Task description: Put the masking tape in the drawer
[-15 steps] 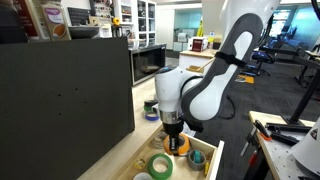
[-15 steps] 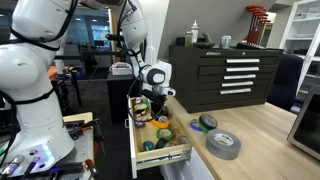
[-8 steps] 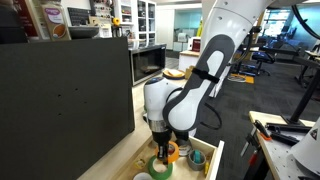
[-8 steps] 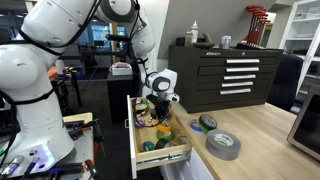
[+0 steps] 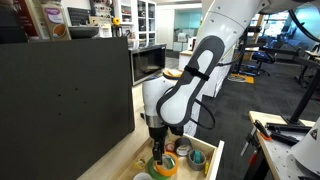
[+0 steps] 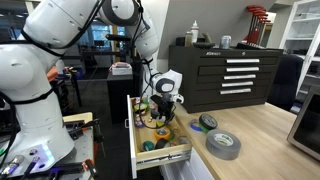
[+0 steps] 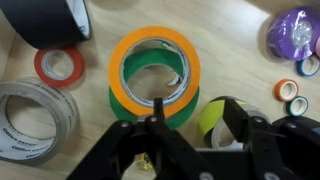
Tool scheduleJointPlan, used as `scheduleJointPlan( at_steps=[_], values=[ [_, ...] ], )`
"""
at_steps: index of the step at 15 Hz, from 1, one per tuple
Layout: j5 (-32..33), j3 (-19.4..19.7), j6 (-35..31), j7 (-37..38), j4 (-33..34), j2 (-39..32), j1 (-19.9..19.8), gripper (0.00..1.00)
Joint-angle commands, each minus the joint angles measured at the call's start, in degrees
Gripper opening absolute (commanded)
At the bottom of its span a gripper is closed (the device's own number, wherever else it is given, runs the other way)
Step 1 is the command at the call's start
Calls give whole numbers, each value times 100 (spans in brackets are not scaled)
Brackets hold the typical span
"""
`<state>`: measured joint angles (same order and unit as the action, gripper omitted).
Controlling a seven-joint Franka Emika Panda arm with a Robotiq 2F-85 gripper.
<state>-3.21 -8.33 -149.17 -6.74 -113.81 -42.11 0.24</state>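
The masking tape (image 7: 153,63), a flat orange roll, lies in the drawer (image 7: 235,48) on top of a green roll (image 7: 184,109). My gripper (image 7: 196,113) hangs right over it, low inside the drawer (image 6: 166,157) in both exterior views. Its jaws stand apart: one finger (image 7: 157,112) reaches into the roll's hole, and the other finger (image 7: 236,118) stands well outside the roll over a yellow-and-black roll (image 7: 212,116). Neither pad presses the orange wall. In an exterior view the gripper (image 5: 159,152) hides only a small part of the tape.
The drawer also holds a black roll (image 7: 46,22), a small red roll (image 7: 60,67), a clear tape roll (image 7: 30,118), a purple roll (image 7: 296,30) and small rolls (image 7: 293,96). On the countertop lie a grey duct tape roll (image 6: 223,143) and a dark roll (image 6: 207,123).
The arm came down into the drawer with the orange roll in its shut jaws. The jaws have since opened and the roll now rests on the green roll.
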Motion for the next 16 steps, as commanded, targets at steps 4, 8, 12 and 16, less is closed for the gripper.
scheduleJointPlan(
  at_steps=[4, 8, 12, 16],
  values=[
    [-70, 108, 608, 40, -360, 808, -162, 100],
    [164, 531, 1346, 493, -702, 1582, 35, 100],
    [403, 803, 1760, 768, -1069, 2330, 63, 100],
    [520, 963, 1705, 869, -1341, 2946, -16, 100]
  ],
)
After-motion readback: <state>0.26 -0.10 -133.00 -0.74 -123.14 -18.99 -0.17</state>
